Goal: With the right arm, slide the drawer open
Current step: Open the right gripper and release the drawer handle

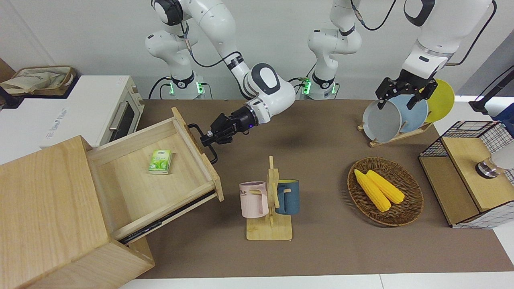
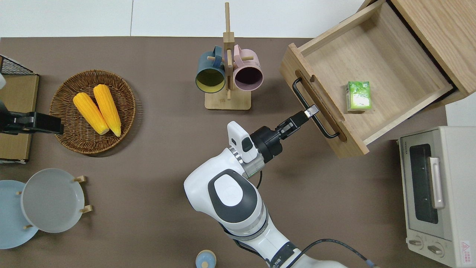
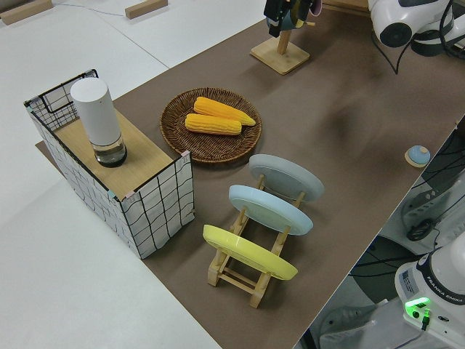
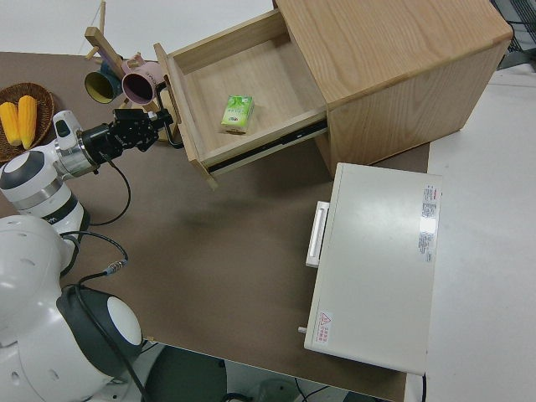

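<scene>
Drawer (image 1: pixel 160 176): pulled well out at the tabletop's right-arm end, green packet (image 1: pixel 160 161) inside. Right gripper (image 2: pixel 310 111) clamped on handle (image 2: pixel 312 108). Left arm parked.

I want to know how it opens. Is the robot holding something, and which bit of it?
Yes. The right gripper is shut on the black bar handle of the drawer, about halfway along it. The left arm is parked.

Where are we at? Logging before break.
Right gripper shut on handle. Drawer pulled well out, green pack inside. Left arm parked. Nothing blocking.
</scene>
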Tool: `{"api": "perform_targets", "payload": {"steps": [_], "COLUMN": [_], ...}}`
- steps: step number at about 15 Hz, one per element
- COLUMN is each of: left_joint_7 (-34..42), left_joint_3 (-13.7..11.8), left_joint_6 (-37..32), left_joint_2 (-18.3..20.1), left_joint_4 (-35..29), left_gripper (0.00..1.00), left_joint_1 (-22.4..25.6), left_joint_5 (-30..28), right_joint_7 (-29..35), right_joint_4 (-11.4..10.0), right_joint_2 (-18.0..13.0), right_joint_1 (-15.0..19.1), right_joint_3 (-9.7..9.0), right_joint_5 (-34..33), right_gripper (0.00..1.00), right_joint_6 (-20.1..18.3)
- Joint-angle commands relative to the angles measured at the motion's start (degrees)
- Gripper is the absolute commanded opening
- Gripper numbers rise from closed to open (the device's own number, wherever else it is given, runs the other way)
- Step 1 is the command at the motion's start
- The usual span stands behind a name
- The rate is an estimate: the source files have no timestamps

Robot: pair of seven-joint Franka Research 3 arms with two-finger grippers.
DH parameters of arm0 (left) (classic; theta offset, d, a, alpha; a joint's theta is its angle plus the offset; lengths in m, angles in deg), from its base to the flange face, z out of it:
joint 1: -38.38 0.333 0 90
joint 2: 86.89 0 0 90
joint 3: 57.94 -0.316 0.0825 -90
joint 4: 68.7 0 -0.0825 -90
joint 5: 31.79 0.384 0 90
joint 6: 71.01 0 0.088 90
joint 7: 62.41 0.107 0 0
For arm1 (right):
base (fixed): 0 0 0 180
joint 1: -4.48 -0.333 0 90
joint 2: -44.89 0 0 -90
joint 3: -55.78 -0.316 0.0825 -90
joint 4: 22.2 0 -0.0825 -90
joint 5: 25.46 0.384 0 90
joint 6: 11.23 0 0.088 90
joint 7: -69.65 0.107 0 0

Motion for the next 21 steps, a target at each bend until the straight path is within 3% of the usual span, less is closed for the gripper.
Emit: {"api": "perform_targets", "payload": {"steps": [1, 2, 14, 17, 21], "left_joint_7": [0.4, 0.4, 0.4, 0.4, 0.4], "left_joint_3": [-1.0, -1.0, -1.0, -1.0, -1.0], "left_joint_6": [0.0, 0.0, 0.0, 0.0, 0.0], "left_joint_2": [-0.8, -0.8, -0.8, -0.8, -0.8], "left_joint_4": [1.2, 1.2, 1.2, 1.2, 1.2], "left_gripper": [1.0, 1.0, 1.0, 1.0, 1.0], "left_joint_1": [-1.0, -1.0, -1.0, -1.0, -1.0], "left_joint_5": [0.7, 0.7, 0.7, 0.7, 0.7], "right_joint_7": [-1.5, -1.4, 1.4, 0.2, -0.6], "right_joint_4": [1.2, 1.1, 1.2, 5.7, 7.1], "right_joint_2": [0.5, 0.5, 0.3, -0.2, -2.3], "right_joint_1": [-2.6, -2.5, -2.6, -2.1, -1.8], "right_joint_3": [-0.25, -0.16, -0.25, -0.07, 0.63], "right_joint_5": [1.9, 2.0, 5.5, 14.1, 20.1], "right_gripper": [0.701, 0.972, 0.983, 0.983, 0.983], "right_joint_6": [-2.4, -2.2, -1.9, 0.6, 3.9]}}
